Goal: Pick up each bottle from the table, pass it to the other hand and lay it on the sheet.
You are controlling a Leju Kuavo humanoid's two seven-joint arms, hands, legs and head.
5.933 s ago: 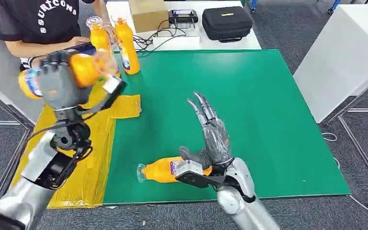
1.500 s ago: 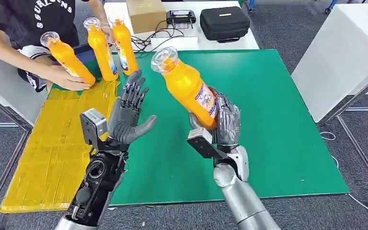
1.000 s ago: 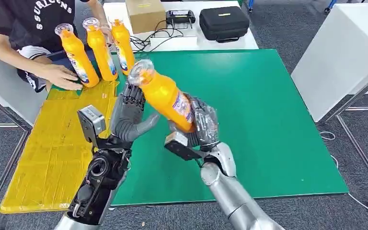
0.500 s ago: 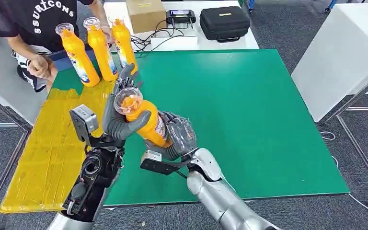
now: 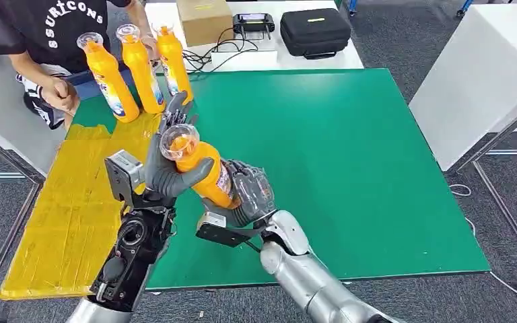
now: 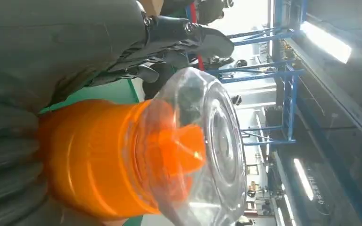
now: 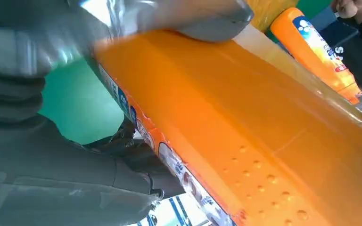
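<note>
Above the green table (image 5: 350, 155), near its 9 o'clock edge, the orange bottle (image 5: 202, 171) is held tilted in the air, its clear cap toward 11 o'clock. The right hand (image 5: 249, 195) grasps the bottle's labelled lower body. The left hand (image 5: 168, 168) sits at the neck, thumb hooked across the front just below the cap, fingers (image 5: 174, 114) extended behind it. The yellow sheet (image 5: 67, 215) lies at 9 o'clock on the table. Three upright bottles (image 5: 138, 70) stand at 11 o'clock, next to a person (image 5: 40, 33).
</note>
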